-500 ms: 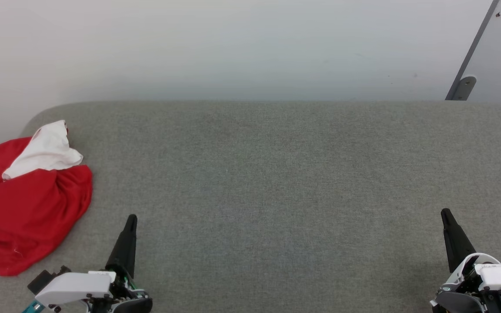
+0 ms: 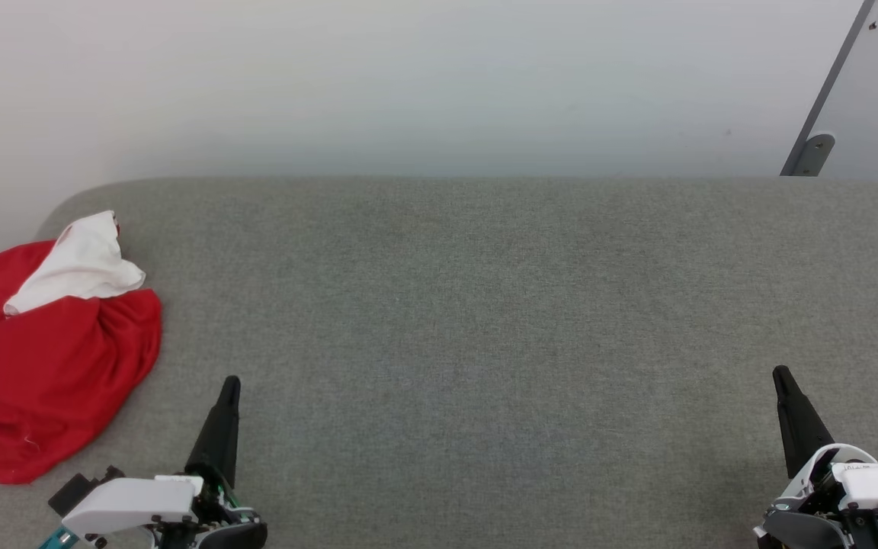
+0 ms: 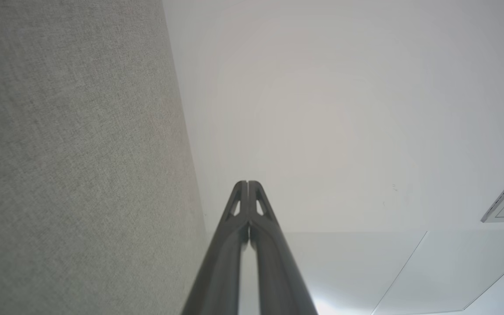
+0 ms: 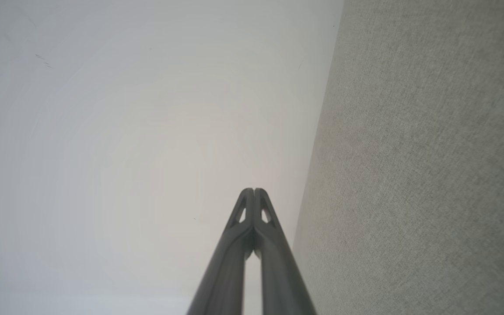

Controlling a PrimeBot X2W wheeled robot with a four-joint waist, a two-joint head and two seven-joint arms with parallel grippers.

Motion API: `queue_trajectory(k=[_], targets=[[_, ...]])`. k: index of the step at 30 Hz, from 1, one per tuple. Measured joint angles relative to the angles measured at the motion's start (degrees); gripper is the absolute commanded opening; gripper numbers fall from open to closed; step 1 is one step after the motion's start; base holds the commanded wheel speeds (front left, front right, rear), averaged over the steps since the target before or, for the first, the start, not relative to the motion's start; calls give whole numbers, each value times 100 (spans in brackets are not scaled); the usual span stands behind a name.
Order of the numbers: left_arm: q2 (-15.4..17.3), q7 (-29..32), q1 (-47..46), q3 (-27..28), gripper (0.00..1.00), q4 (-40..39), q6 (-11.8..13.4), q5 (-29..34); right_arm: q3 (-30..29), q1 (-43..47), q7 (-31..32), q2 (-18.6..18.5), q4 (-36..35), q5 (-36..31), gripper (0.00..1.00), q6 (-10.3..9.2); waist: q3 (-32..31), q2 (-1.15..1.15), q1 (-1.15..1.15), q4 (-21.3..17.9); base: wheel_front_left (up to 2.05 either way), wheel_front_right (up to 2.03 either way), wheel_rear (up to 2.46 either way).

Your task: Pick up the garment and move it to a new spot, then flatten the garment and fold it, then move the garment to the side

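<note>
Against the left edge of the worktop (image 2: 485, 305) lay the garment (image 2: 50, 366), crumpled and untouched. Left claw (image 2: 231, 383) and right claw (image 2: 780, 374), both pressed together and empty, sat near the front edge. Pickup seemed unstarted; next, the left claw should part and reach the cloth.

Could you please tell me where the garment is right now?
In the head view, the garment lies crumpled at the far left of the grey fabric surface, near its rounded corner, apart from the left gripper to its right.

No visible change from half a second back: garment (image 2: 50, 366), left tool (image 2: 230, 383) and right tool (image 2: 780, 374) show no shift against the bench (image 2: 485, 320).
</note>
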Motion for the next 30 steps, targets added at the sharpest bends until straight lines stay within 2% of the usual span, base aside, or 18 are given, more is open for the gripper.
queue_trajectory(k=[9,10,17,30], targets=[[-1,0,0,2,0,0,1,0,0,0,0,0,0,0,0,1,0,0,0,0,0,0,0],[-2,0,3,-1,100,10,1,0,0,2,0,1,10,-1,100,0,0,0,0,0,0,0,0],[-81,-9,358,-29,100,343,27,2,4,275,-3,48,357,-2,100,0,0,0,0,-1,0,0,0],[-41,-315,391,-220,100,40,107,221,157,283,-204,12,221,-143,100,0,-12,0,0,-17,0,0,0]])
